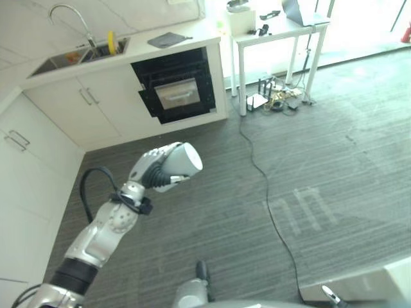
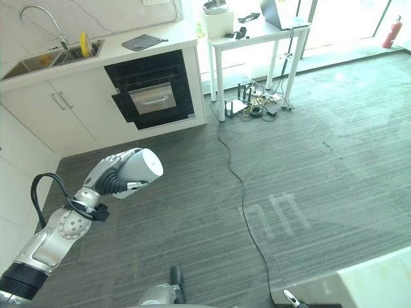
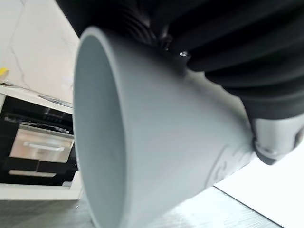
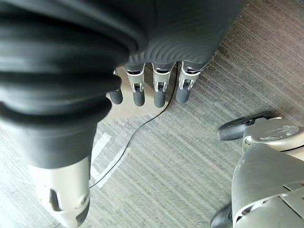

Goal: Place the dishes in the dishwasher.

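Grey carpet fills the frame; the dishwasher (image 1: 174,93) stands open at upper left under the worktop (image 1: 128,54). At centre left, the left hand (image 1: 153,171) grips a grey cup (image 1: 183,163) sideways, fingers wrapped round its wall. Rigid, light, probably smooth, it wants a firm wall grip. The right hand (image 4: 156,80) hangs with relaxed fingers.

The cup (image 3: 156,142) in the left hand (image 1: 154,170) looks like matt, smooth grey plastic or ceramic; which of the two cannot be told. The hand's cover is dark ribbed rubber-like stuff, its fingers silvery metal. Below both hands the floor (image 1: 321,167) is rough, striped grey carpet. Far ahead of the left hand, the dishwasher (image 2: 153,90) shows a glossy black front with a brushed-metal panel, set in smooth white cabinets (image 2: 64,109). The right hand (image 4: 152,85) has silver fingers with dark matt tips.
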